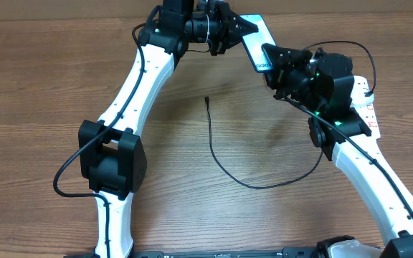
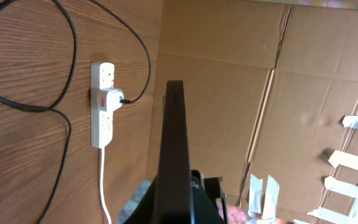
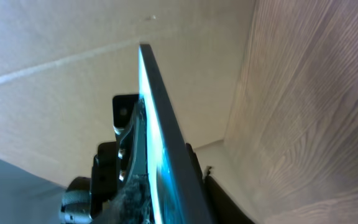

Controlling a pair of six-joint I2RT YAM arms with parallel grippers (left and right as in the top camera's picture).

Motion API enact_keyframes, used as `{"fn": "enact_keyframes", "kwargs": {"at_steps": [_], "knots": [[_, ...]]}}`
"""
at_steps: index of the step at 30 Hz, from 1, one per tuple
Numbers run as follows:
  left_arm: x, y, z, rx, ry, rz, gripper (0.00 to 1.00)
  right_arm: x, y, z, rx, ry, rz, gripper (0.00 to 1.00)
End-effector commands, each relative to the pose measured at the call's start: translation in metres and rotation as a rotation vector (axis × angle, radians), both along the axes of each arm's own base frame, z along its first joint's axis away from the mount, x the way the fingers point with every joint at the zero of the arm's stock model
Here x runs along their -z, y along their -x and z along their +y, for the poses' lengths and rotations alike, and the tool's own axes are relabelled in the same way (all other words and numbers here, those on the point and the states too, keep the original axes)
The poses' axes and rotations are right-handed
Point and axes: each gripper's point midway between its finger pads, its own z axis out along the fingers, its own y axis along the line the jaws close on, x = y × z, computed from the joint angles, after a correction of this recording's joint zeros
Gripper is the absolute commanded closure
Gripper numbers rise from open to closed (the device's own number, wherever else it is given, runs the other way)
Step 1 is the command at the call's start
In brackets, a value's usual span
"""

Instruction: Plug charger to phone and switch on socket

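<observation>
On my feed the counter [image 1: 49, 86] reads as matt brown wood grain. The phone [image 1: 254, 32] has a glossy glass face and a dull dark edge. I see smooth white plastic on the socket [image 2: 102, 102], a matt black rubbery charger [image 1: 211, 136], and plain brown cardboard [image 2: 229, 74].

We have overhead looking straight down on the table [image 1: 49, 86] from far back, with the whole workspace in frame. Left wrist sits close and sights along the phone [image 2: 174, 143] edge-on at frame centre, table left, cardboard wall [image 2: 278, 93] right. Right wrist is closer still, also edge-on. All three share the phone; overhead and left wrist share the socket [image 2: 102, 102].
</observation>
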Motion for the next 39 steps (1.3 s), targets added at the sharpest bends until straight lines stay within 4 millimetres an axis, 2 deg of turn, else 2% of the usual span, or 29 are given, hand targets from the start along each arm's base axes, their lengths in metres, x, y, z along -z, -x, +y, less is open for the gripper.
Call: {"fn": "enact_keyframes", "kwargs": {"at_steps": [1, 7, 12, 17, 22, 25, 30, 36, 39], "knots": [[-0.014, -0.001, -0.002, -0.005, 0.002, -0.064, 0.96, -0.017, 0.003, 0.008, -0.034, 0.001, -0.046, 0.62], [-0.010, -0.001, 0.001, 0.016, -0.034, -0.155, 0.96, -0.012, 0.004, 0.008, -0.060, 0.100, -0.093, 0.51], [0.009, 0.002, 0.016, 0.054, -0.112, -0.224, 0.96, 0.002, 0.008, 0.007, -0.100, 0.231, -0.117, 0.42], [0.033, 0.008, 0.040, 0.107, -0.202, -0.281, 0.96, 0.023, 0.015, 0.005, -0.160, 0.377, -0.117, 0.26], [0.062, 0.015, 0.070, 0.131, -0.326, -0.262, 0.96, 0.047, 0.026, 0.002, -0.229, 0.500, -0.088, 0.17], [0.083, 0.023, 0.091, 0.148, -0.431, -0.233, 0.96, 0.064, 0.036, 0.000, -0.291, 0.590, -0.067, 0.12], [0.105, 0.041, 0.113, 0.205, -0.556, -0.196, 0.96, 0.091, 0.056, -0.005, -0.404, 0.715, -0.022, 0.00], [0.118, 0.063, 0.124, 0.280, -0.624, -0.152, 0.96, 0.115, 0.080, -0.010, -0.527, 0.812, 0.032, 0.00], [0.119, 0.067, 0.125, 0.301, -0.626, -0.154, 0.96, 0.121, 0.088, -0.012, -0.575, 0.849, 0.037, 0.00]]}}
